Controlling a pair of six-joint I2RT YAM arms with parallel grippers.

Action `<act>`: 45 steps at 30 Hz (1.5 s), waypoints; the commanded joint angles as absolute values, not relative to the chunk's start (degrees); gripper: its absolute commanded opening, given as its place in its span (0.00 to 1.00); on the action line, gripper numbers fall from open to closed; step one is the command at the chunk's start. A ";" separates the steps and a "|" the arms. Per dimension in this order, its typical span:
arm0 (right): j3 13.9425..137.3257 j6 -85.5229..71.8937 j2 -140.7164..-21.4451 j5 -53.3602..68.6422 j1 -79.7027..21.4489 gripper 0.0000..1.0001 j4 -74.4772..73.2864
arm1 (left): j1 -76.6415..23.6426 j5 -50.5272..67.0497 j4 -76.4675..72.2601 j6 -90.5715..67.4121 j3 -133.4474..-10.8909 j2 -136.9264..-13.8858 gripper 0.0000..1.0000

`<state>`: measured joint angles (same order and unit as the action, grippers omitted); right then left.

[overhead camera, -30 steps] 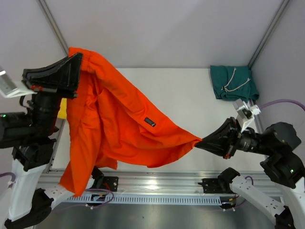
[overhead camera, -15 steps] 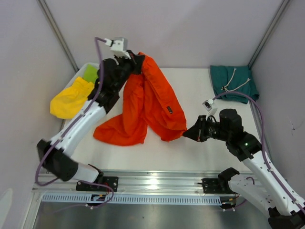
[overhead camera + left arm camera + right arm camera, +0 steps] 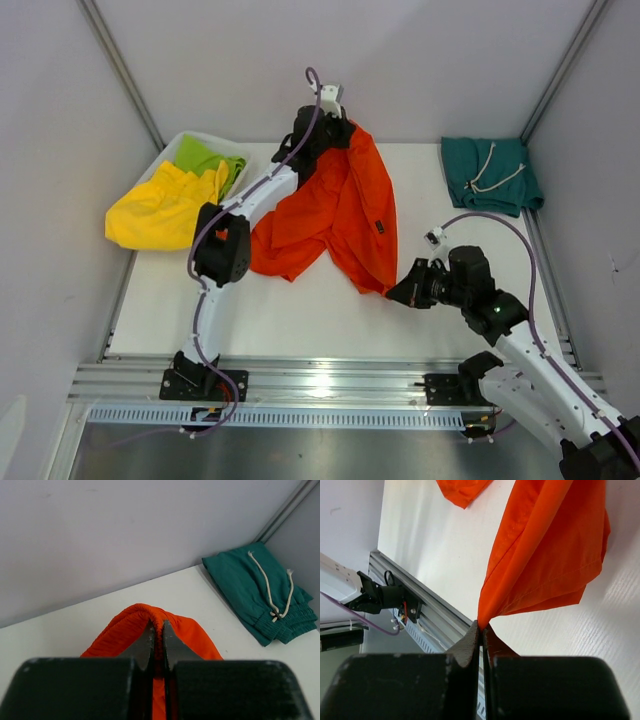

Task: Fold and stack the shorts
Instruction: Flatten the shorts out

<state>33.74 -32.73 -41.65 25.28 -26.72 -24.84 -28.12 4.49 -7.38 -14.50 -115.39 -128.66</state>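
Top external view: the orange shorts (image 3: 340, 215) are strung between the two grippers over the middle of the white table (image 3: 300, 310), and the lower folds appear to rest on the surface. The left gripper (image 3: 335, 128) holds the far upper end near the back wall. The right gripper (image 3: 398, 290) holds the near right corner, low over the table.

Left wrist view: the left gripper (image 3: 157, 630) has its jaws pressed together on the gathered waistband of the orange shorts (image 3: 142, 614).

Right wrist view: the right gripper (image 3: 481, 630) has its jaws pinched on a corner of the orange shorts (image 3: 550, 555), and the fabric fans away from the tips.

The teal shorts (image 3: 490, 175) lie folded in the far right corner of the table, well apart from the orange pair. In the left wrist view, a white drawstring (image 3: 261, 582) lies on top of them.

The yellow shorts (image 3: 155, 212) and lime-green shorts (image 3: 205, 158) lie in a white bin (image 3: 210, 136) at the far left. The yellow pair spills over its rim.
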 commanded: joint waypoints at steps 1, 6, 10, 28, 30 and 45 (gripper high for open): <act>32.96 -34.10 -40.52 25.67 -28.82 0.00 -19.42 | -28.56 8.78 -14.24 -13.63 -122.69 -131.38 0.00; 32.17 -34.80 -41.92 22.60 -34.97 0.00 -16.62 | -30.50 10.11 -14.50 -11.35 -126.39 -134.91 0.00; 32.61 -36.12 -42.10 18.38 -39.64 0.00 -15.82 | -31.81 8.88 -17.05 -9.23 -126.12 -136.93 0.00; 34.62 -51.02 -42.01 -12.91 -41.04 0.00 -42.16 | -35.68 7.93 -23.47 -8.79 -128.32 -145.46 0.00; 34.63 -53.86 -42.97 -16.77 -41.22 0.00 -47.27 | -35.95 6.51 -23.82 -8.70 -128.32 -145.46 0.00; 38.67 -68.30 -36.91 -31.38 -41.05 0.77 -62.23 | -35.95 1.32 -22.43 -10.11 -131.57 -143.27 0.99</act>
<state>36.36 -65.54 -36.84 -26.83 -41.01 -60.38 -36.16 1.96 -21.37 -10.26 -126.80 -145.99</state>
